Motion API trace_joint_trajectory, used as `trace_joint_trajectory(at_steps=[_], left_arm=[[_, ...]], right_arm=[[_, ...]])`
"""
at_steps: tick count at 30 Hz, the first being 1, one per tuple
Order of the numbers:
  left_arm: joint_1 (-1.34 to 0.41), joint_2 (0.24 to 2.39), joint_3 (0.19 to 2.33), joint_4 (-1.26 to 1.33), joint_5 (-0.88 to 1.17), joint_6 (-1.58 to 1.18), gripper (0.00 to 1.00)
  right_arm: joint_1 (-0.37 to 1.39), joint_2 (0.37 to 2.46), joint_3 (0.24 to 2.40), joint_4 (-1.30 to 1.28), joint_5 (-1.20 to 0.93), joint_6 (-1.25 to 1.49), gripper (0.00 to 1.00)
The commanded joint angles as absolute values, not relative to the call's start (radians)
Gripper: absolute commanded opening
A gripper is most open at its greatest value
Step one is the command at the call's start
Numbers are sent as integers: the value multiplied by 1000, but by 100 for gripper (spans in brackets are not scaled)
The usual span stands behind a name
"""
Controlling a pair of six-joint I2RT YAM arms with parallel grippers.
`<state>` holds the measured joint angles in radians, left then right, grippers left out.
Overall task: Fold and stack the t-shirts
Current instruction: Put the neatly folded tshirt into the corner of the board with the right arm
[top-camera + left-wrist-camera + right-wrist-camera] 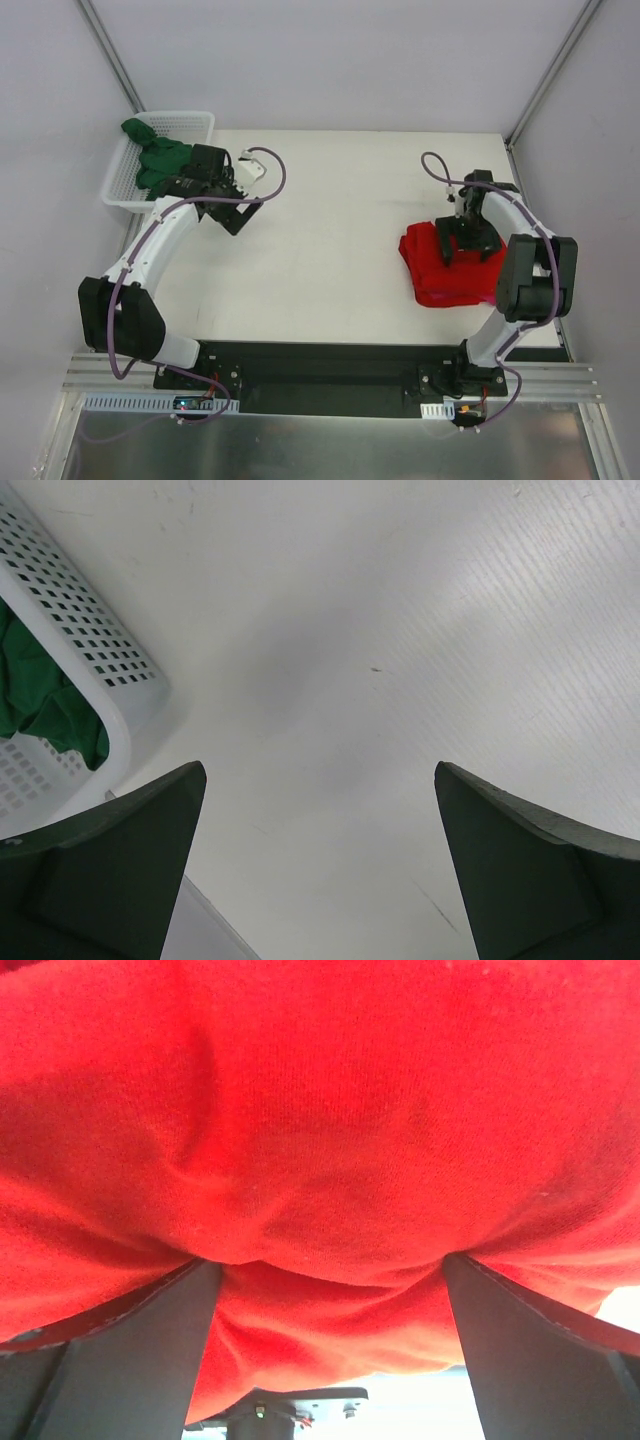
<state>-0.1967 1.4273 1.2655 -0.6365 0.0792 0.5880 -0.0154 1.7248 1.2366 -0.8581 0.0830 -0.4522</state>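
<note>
Top external view
- Tabletop (340,200): white, flat, carrying all items listed below.
- Mesh basket (195,120): white plastic, at the far left corner of the tabletop.
- Dark green t-shirt (160,160): crumpled inside the mesh basket, with one part lying at the far rim.
- Red t-shirt (440,275): bunched in a pile on the right side of the tabletop, well apart from the mesh basket.
- Left pincer (238,215): just beside the right wall of the mesh basket, over bare tabletop.
- Right pincer (467,250): pointed down at the middle of the red t-shirt.

Left wrist view
- Left pincer (318,770): spread wide, nothing between the jaws.
- Tabletop (420,630): bare white surface fills the gap between the jaws.
- Mesh basket (90,630): one corner at the left edge of the view.
- Dark green t-shirt (40,705): folds visible inside the mesh basket.

Right wrist view
- Right pincer (330,1262): spread wide, not pinching.
- Fingers (130,1360): dark, one at each lower corner.
- Red t-shirt (320,1130): fills nearly the whole view, and its cloth bulges down between the two fingers.
</note>
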Motion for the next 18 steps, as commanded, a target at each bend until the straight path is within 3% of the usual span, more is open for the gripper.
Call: trace_joint_trajectory(at_steps=[1,18], left_arm=[[-213,1446,1296,-641,104,581,99],[-271,1502,1351,-643,94,580,99]], right_arm=[[-83,1648,1175,-896,87,-532,96],[-256,1529,996,-862,75,-715,96]])
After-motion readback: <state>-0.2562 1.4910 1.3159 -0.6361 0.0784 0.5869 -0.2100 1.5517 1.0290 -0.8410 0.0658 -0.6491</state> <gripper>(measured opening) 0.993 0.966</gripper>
